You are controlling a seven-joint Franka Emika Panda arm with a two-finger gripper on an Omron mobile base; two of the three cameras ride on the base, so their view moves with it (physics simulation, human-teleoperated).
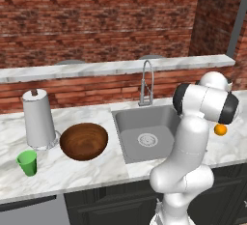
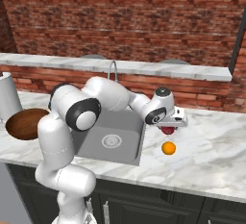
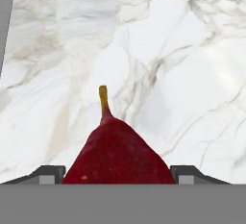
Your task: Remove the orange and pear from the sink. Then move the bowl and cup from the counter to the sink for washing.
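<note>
Marble tabletop (image 2: 211, 151) right of the sink (image 2: 96, 143): orange (image 2: 168, 148) already out, fingers (image 3: 123, 172) closed around the pear (image 3: 117, 155), still held up off the counter, so set it down and let go, then fetch the bowl (image 1: 83, 141).

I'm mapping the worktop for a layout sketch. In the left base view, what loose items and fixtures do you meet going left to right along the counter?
Cup → paper towel roll → bowl → sink → orange.
</note>
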